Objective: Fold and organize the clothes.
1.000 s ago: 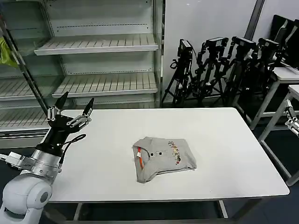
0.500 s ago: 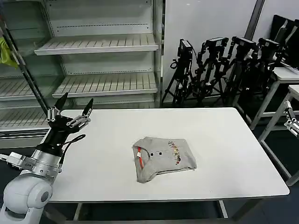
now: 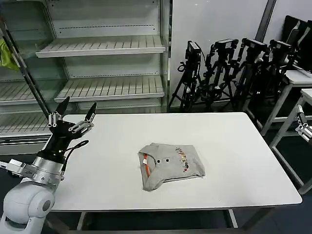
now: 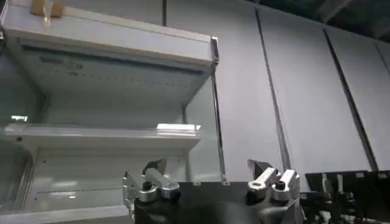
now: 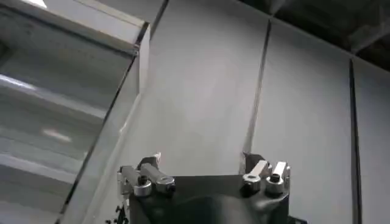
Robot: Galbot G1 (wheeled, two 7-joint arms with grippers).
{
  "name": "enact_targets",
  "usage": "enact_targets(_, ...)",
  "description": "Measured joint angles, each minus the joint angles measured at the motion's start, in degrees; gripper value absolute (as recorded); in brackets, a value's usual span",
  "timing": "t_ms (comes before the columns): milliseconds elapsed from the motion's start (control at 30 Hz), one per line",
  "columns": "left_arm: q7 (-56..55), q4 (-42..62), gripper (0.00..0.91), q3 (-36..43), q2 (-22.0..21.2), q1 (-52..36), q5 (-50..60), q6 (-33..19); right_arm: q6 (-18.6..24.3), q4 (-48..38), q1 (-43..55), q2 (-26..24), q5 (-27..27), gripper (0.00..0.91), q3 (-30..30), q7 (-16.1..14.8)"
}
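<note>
Nothing has moved: folded T-shirt (image 3: 170,165) lies mid-table (image 3: 243,146), left tool (image 3: 72,117) spread above the left edge

The T-shirt (image 3: 170,165) is light heather grey, with a small multicoloured print at its 2 o'clock side and an orange strip inside the neck at its 9 o'clock edge; two dark dots sit near its middle. The bench (image 3: 243,146) under it is plain white. The left end effector (image 3: 73,113) at the bench's 9 o'clock edge has black fingers with silver metal joints, on a white and grey arm. The shelving unit (image 3: 107,63) at 11 o'clock is pale grey-white. A small yellow-green cloth (image 3: 7,54) hangs at its far 9 o'clock side. The tripods (image 3: 229,73) at 1 o'clock are black.
</note>
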Motion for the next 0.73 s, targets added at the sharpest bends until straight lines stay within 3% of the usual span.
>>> enact_targets(733,0.0,-0.9,0.907,-0.3,0.1,-0.2,0.0,0.2,0.1,0.5,-0.7,0.9,-1.2,0.907,0.7,-0.1)
